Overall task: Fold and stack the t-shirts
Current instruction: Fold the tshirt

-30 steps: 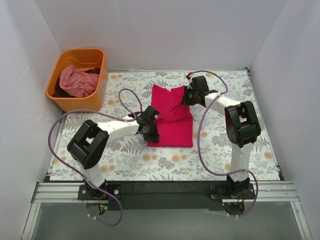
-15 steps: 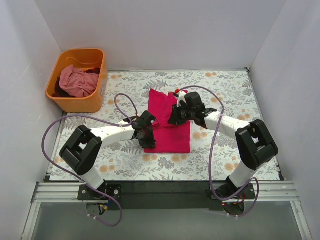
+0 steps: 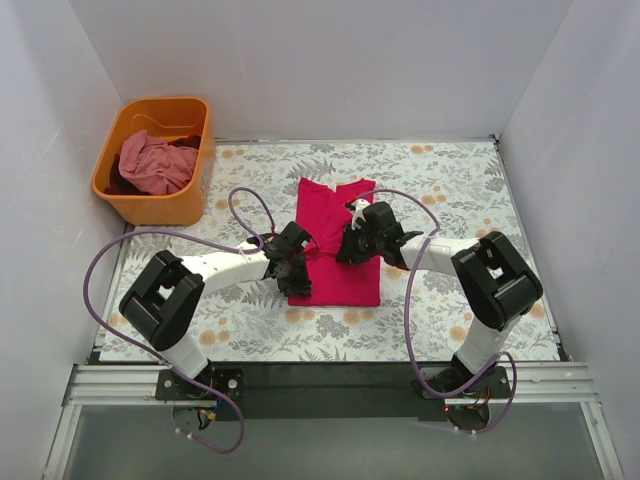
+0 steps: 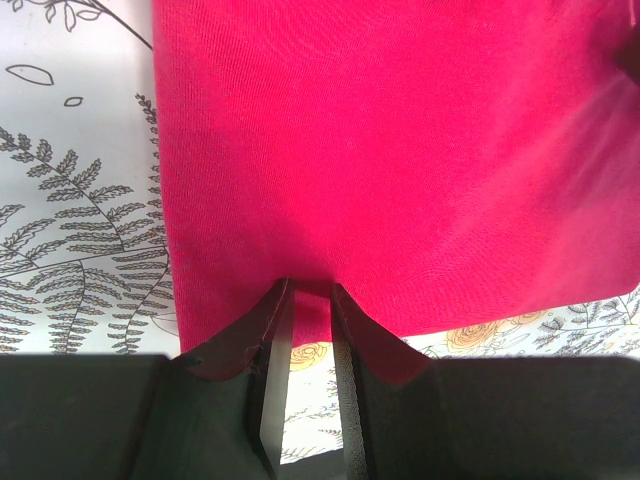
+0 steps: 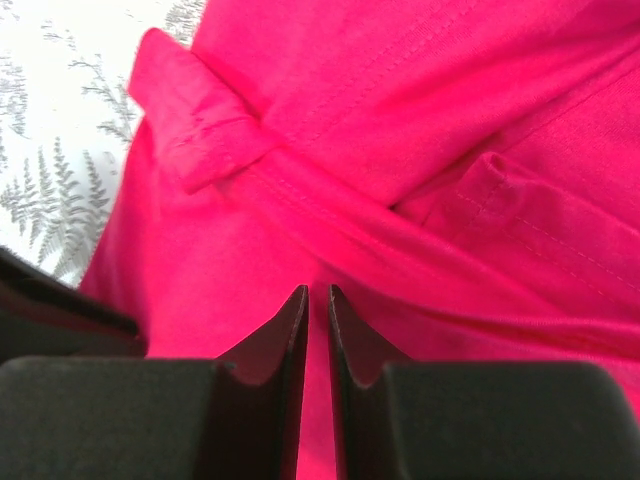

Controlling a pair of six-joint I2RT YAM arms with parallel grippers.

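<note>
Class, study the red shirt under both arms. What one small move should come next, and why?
Probably lower the right gripper and open it, ready to grip the shirt. It is shut and empty over the middle of the shirt, while the left gripper is part open at the shirt's near left corner, so the shirt still has to be gripped.

You can tell the right gripper (image 5: 316,292) doesn't pinch the shirt (image 5: 420,120); its wrist view shows the tips shut and empty. Dark cloth (image 3: 184,142) in the basket (image 3: 150,209) is mostly buried.
</note>
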